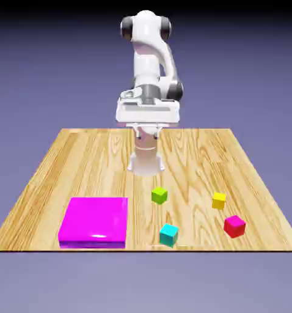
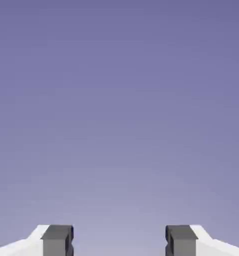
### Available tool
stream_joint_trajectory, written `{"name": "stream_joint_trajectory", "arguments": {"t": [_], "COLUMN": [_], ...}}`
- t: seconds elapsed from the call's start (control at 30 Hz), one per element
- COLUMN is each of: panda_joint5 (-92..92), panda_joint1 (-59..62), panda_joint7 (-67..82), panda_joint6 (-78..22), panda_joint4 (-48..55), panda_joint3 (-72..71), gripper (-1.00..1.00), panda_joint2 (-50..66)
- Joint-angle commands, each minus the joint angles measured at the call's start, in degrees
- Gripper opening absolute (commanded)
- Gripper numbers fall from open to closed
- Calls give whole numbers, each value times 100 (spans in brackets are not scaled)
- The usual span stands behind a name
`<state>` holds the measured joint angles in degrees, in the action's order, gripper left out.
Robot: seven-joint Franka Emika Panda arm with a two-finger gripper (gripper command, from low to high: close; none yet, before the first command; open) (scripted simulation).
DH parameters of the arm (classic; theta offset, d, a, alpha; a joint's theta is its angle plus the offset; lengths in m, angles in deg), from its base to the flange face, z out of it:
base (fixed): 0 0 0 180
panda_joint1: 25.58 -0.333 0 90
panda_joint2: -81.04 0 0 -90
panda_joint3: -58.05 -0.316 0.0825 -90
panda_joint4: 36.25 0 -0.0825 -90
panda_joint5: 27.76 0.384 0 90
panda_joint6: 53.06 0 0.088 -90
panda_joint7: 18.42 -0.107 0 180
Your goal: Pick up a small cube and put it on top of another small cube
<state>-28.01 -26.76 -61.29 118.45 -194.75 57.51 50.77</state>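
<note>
**Gripper empty and apart; cubes untouched on the table**

Going from the exterior view's left to its right across the wooden table [image 1: 81,153]: the big flat magenta slab [image 1: 93,221] lies near the front left corner. Just right of it, toward the middle, the lime-green cube [image 1: 159,195] sits on the wood, and the cyan cube [image 1: 168,235] rests nearer the front edge, close to the green one but not touching it. Further right stands the yellow cube [image 1: 219,200], and beside it, slightly nearer the front, the red cube [image 1: 234,226]. The red cube is well apart from the lime-green cube, with the cyan cube lying between them toward the front edge. All four cubes sit flat, each on its own.

My gripper [image 1: 146,129] hangs above the far middle of the table, well apart from every cube. In the hand view my two grey fingertips [image 2: 57,240] stand wide apart with only the blue-violet backdrop between them; I hold nothing.
</note>
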Motion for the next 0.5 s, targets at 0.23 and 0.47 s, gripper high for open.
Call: {"name": "stream_joint_trajectory", "arguments": {"t": [0.23,0.47], "panda_joint5": [-169,-316], "panda_joint1": [-327,-613], "panda_joint7": [-277,-519], "panda_joint6": [-1658,-3109], "panda_joint4": [1661,3115], "panda_joint3": [-357,-669], "gripper": [0,0], "panda_joint2": [1584,2970]}}
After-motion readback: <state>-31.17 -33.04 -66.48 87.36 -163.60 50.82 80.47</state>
